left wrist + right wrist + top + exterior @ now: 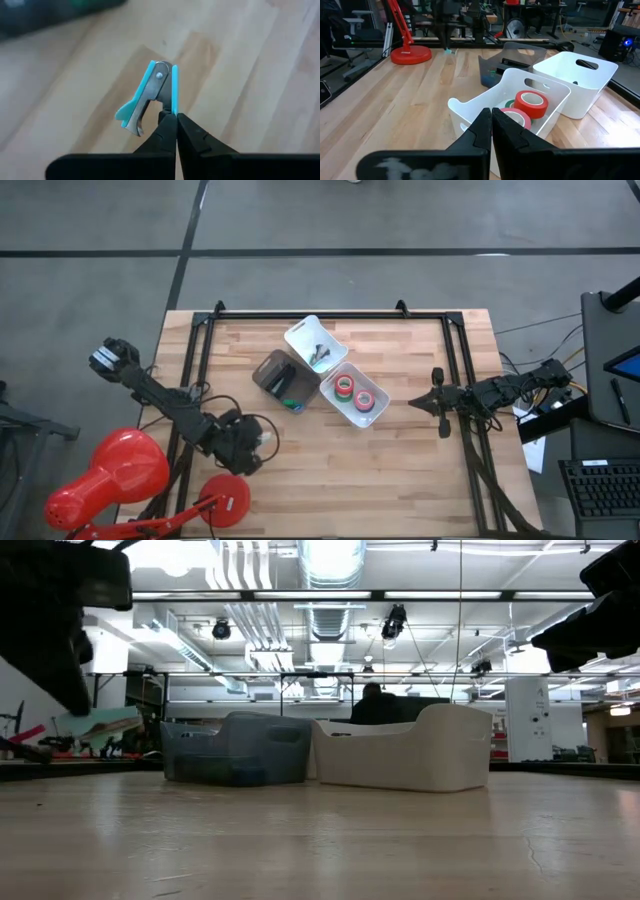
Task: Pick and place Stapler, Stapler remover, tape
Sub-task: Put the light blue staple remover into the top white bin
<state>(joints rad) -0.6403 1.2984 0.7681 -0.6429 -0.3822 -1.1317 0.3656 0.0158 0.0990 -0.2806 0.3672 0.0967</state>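
The stapler remover (150, 97), teal with metal jaws, is in my left gripper (176, 116), which is shut on it over the table's near left part (258, 442). The right wrist view shows it as a teal speck (448, 51). Three bins stand mid-table. The near white bin (372, 412) holds the tape rolls: red (345, 385), pink (363, 400) and a green one (509, 104). In the grey bin (272, 370) lies a long black thing, seemingly the stapler (514, 63). My right gripper (491, 117) is shut on nothing at the table's right (437, 402). My left gripper pinches the free end of one teal handle (174, 106) of the stapler remover between its two fingertips. The fingers slant down from the near left. The remover sticks out beyond the fingertips, hinge end (160, 69) farthest off and the other handle splayed aside; it looks lifted off the wood.
The far white bin (300, 335) holds small dark things (320, 358). A red desk lamp (110, 475) with its round base (228, 498) stands at the near left corner. A black frame (320, 314) runs along the far and side edges. Bare wood lies across the near half.
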